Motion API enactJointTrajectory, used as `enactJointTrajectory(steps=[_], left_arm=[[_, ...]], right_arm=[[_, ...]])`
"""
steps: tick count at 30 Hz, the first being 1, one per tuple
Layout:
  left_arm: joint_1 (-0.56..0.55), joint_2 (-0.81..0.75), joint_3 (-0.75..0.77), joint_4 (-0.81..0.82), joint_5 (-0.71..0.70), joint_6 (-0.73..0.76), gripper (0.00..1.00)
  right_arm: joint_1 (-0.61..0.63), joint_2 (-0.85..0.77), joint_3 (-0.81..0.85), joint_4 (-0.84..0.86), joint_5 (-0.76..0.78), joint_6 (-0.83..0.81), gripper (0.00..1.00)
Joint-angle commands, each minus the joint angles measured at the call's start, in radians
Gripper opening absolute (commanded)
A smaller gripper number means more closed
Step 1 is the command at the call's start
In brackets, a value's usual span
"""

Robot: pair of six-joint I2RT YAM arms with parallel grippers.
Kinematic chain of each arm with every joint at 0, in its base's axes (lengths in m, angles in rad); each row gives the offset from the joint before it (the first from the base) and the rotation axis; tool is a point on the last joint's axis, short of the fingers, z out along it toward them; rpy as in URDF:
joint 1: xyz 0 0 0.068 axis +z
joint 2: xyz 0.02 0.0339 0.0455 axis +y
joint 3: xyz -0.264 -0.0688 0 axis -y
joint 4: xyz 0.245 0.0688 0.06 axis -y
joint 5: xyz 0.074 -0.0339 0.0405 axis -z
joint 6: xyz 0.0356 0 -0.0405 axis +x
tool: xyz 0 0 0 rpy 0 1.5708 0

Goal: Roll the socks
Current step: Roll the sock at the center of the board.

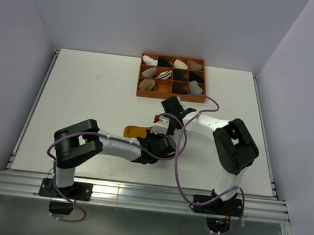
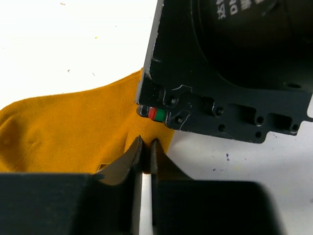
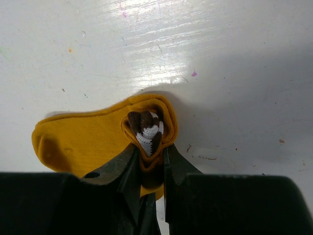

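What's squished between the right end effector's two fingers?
The right end effector pinches the rolled end of the mustard-yellow sock, with its brown-and-white striped cuff tucked inside. The right wrist view shows this.

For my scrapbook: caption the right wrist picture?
Right gripper pinching the yellow sock by its rolled striped cuff.

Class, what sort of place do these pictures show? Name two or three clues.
Probably a lab test bench: two robot arms bolted to a metal rail beside a white table, plain walls boxing it in, and a divided tray of sock bundles.
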Motion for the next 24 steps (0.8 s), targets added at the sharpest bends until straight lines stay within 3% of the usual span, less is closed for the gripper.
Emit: enactJointTrajectory(steps=[1,4,7,13,16,24], left_arm=[[-0.026,0.043,0.041,-0.048,0.096,0.107,0.01],[-0.026,0.022,0.030,-0.048,0.092,0.097,0.01],[-0.018,-0.042,-0.014,-0.029,0.095,0.071,0.01],[0.060,-0.245,-0.180,0.080,0.248,-0.068,0.01],[0.129,-0.337,-0.302,0.129,0.355,-0.171,0.01],[0.268,-0.423,-0.514,0.315,0.576,-0.398,0.01]], right_arm=[[0.040,-0.033,0.014,-0.017,-0.005,-0.005,0.00],[0.034,-0.056,-0.014,0.036,-0.023,0.005,0.02],[0.024,-0.096,-0.050,0.087,-0.022,0.003,0.17],[0.012,-0.177,-0.101,0.190,-0.017,-0.038,0.50],[0.012,-0.197,-0.129,0.239,-0.019,-0.058,0.59],[0.029,-0.180,-0.147,0.300,-0.082,-0.095,0.61]])
